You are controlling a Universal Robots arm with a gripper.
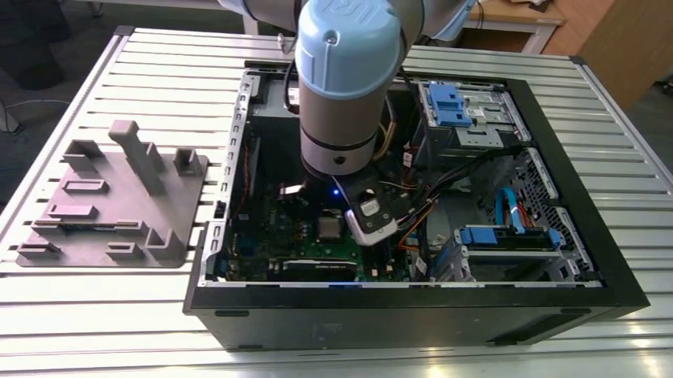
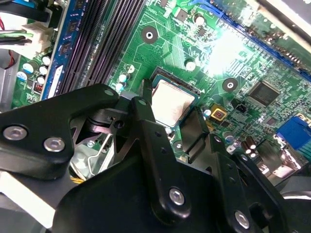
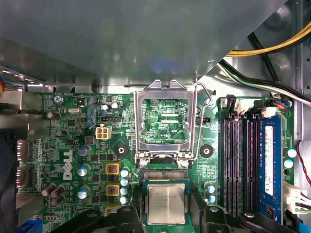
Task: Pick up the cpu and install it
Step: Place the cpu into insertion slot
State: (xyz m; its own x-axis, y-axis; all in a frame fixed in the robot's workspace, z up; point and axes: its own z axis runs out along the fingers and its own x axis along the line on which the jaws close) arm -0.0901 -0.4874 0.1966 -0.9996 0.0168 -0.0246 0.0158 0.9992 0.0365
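Note:
The cpu [image 3: 166,203] is a small silver-grey square held in my gripper at its socket on the green motherboard [image 3: 77,145]. In the exterior view it shows as a pale square [image 1: 330,228] just below the arm's wrist [image 1: 339,150]. In both wrist views my gripper [image 3: 168,213] hangs right over it. Its black fingers [image 3: 127,213] stand on either side of the socket, and they press against the chip's edges. In the second wrist view the cpu [image 2: 172,103] sits between the two fingers [image 2: 145,104], and the gripper [image 2: 170,110] is closed on it. The shiny socket frame [image 3: 165,119] is swung up, away from the chip.
The computer case [image 1: 589,236] lies open on the slatted table [image 1: 105,315]. Memory slots [image 3: 240,160] run beside the socket, with yellow and black cables [image 3: 272,46] past them. A grey moulded tray [image 1: 116,205] with upright posts stands at the exterior view's left.

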